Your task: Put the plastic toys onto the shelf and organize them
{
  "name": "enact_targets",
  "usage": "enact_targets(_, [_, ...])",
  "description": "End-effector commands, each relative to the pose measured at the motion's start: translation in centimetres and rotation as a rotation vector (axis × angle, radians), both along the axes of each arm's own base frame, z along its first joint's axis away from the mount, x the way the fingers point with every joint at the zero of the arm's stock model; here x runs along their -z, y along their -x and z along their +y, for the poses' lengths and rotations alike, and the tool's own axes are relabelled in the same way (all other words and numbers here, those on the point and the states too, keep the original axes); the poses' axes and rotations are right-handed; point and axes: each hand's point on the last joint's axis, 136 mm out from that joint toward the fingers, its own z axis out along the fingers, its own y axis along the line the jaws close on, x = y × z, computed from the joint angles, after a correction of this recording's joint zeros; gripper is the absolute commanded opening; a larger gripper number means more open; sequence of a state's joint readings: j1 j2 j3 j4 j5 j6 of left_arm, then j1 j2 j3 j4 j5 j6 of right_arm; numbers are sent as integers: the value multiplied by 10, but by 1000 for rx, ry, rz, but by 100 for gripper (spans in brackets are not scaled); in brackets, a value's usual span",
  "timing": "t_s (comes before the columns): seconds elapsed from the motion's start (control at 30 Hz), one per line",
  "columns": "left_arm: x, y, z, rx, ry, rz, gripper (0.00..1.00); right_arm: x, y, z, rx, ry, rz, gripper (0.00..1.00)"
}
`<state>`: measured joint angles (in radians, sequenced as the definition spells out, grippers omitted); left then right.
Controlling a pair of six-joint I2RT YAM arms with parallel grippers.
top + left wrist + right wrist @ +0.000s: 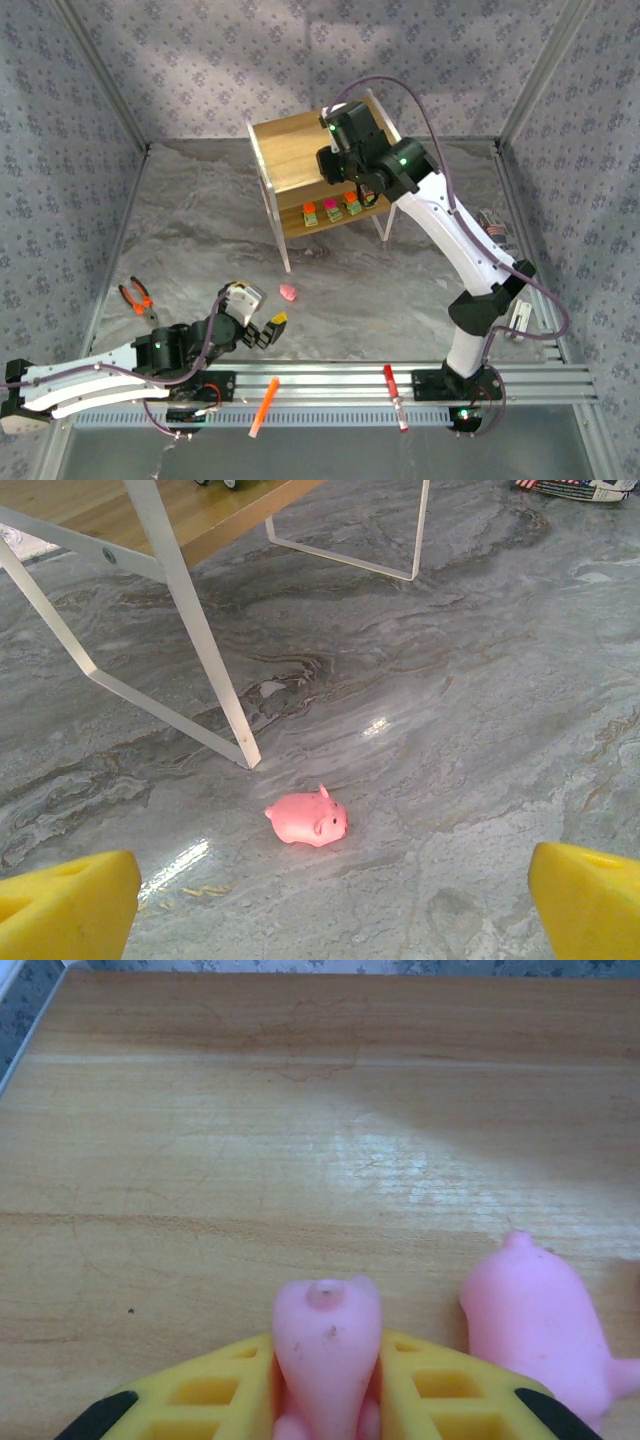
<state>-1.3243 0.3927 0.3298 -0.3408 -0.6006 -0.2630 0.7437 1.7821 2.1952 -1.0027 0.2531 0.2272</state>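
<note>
At the near edge, an orange marker (264,406) and a red pen (396,397) are seen lying on the metal rail (330,378). Just past them, the left gripper (325,915) is held low over the gray table (200,230). Its yellow fingers (65,905) are spread wide apart, and nothing is held between them. A little pink pig (307,820) is seen on the table just in front of that gripper, near a white leg of the shelf (290,150). Orange-handled pliers (137,298) are seen lying on the table at the left. Farther back, four blocky toys (332,208) are lined up in a row on the lower board of the shelf. Over the top board, the right gripper (327,1400) is pressed together on a second pig (327,1340), which is pinched between the yellow pads. A third pig (535,1330) is seen on the top board, just beside the pinched one. Whether the two are touching cannot be told.
</note>
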Motion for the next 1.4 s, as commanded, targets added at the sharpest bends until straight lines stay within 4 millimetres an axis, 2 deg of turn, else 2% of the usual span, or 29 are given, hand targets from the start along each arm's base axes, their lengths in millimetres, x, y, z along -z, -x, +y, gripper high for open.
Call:
enact_targets(0.0, [-3,-1,2,-18,13,-5,100,-1,-2,-4,-5,17,6,29])
enact_targets(1.37, [-3,-1,2,-13,13,-4,100,4,-13,0,-3,42,14,40])
